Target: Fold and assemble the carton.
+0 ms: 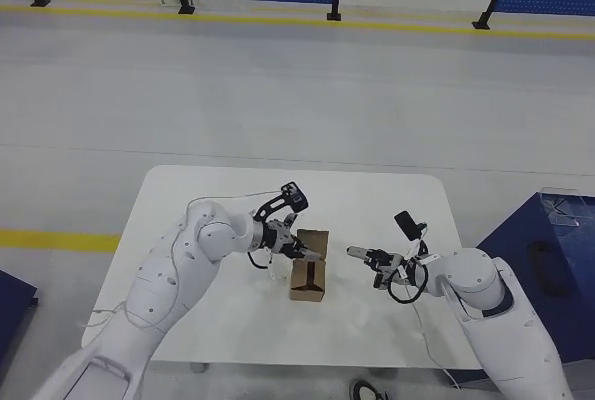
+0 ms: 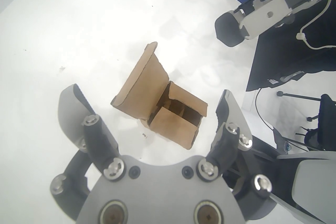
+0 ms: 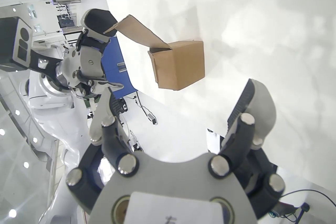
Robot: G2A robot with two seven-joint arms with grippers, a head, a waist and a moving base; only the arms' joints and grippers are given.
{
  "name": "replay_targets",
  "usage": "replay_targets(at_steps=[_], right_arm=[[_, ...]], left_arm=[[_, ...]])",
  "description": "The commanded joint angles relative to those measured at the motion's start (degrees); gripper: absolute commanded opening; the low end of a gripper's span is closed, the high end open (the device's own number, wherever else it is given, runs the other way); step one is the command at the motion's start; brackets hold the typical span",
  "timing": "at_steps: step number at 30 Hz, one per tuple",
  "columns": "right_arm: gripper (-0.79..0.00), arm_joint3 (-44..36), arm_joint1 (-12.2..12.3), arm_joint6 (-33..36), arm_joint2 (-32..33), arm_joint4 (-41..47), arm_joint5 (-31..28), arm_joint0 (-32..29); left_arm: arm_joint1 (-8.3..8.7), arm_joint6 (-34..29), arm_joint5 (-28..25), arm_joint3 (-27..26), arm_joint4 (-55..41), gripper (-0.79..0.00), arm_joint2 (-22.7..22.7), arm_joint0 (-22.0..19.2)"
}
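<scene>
Where the left gripper (image 1: 297,247) sits: just beside the carton's left side, fingers spread wide and clasping nothing; one pad (image 3: 97,21) is at the tip of the lid flap, though I cannot tell if it touches.
Carton (image 1: 308,277): stands on the white table (image 1: 177,200) near its middle, between the two grippers, open end turned toward the left gripper.
Done so far: the body is squared into a box and the side flaps (image 2: 173,128) lean partly inward.
Left to do: the lid flap (image 3: 136,33) stands raised, so the side flaps likely need pressing in and the lid needs closing and tucking. The bottom is hidden.
Right gripper (image 1: 357,253): apart from the carton, to the carton's right, fingers parted, empty.
</scene>
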Motion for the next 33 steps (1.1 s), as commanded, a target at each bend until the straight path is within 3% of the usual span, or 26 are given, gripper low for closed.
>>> replay_targets(at_steps=[1, 3, 6, 8, 9, 10, 13, 20, 24, 25, 26, 33], right_arm=[[0.000, 0.00, 0.00, 0.00, 0.00, 0.00, 0.00, 0.00], [0.000, 0.00, 0.00, 0.00, 0.00, 0.00, 0.00, 0.00], [0.000, 0.00, 0.00, 0.00, 0.00, 0.00, 0.00, 0.00], [0.000, 0.00, 0.00, 0.00, 0.00, 0.00, 0.00, 0.00], [0.000, 0.00, 0.00, 0.00, 0.00, 0.00, 0.00, 0.00], [0.000, 0.00, 0.00, 0.00, 0.00, 0.00, 0.00, 0.00], [0.000, 0.00, 0.00, 0.00, 0.00, 0.00, 0.00, 0.00], [0.000, 0.00, 0.00, 0.00, 0.00, 0.00, 0.00, 0.00], [0.000, 0.00, 0.00, 0.00, 0.00, 0.00, 0.00, 0.00], [0.000, 0.00, 0.00, 0.00, 0.00, 0.00, 0.00, 0.00], [0.000, 0.00, 0.00, 0.00, 0.00, 0.00, 0.00, 0.00], [0.000, 0.00, 0.00, 0.00, 0.00, 0.00, 0.00, 0.00]], left_arm=[[-0.34, 0.50, -0.56, 2.30, -0.31, 0.000, 0.60, -0.83], [-0.76, 0.76, -1.18, 4.22, -0.95, -0.018, 1.31, -1.53], [-1.34, 1.47, -1.99, 6.69, -1.52, -0.139, 2.20, -2.59], [-1.75, 1.21, -1.53, 8.74, -2.01, -0.145, 2.82, -3.13], [-2.08, 0.81, -0.63, 9.81, -2.38, -0.197, 3.26, -3.60], [-2.26, 0.78, -0.78, 10.20, -3.03, -0.329, 3.40, -3.71], [-2.85, 0.46, -2.14, 12.46, -4.84, -0.351, 3.92, -4.67], [-3.67, 0.37, -3.78, 15.53, -7.68, -0.499, 4.41, -5.80], [-3.97, 0.62, -3.94, 16.07, -8.10, -0.631, 4.75, -6.07], [-4.00, 0.64, -3.79, 16.13, -8.00, -0.733, 4.82, -6.11], [-4.05, 0.72, -3.75, 16.17, -8.06, -0.779, 4.89, -6.10], [-4.05, 2.92, -3.17, 16.22, -7.14, -0.785, 4.84, -6.06]])
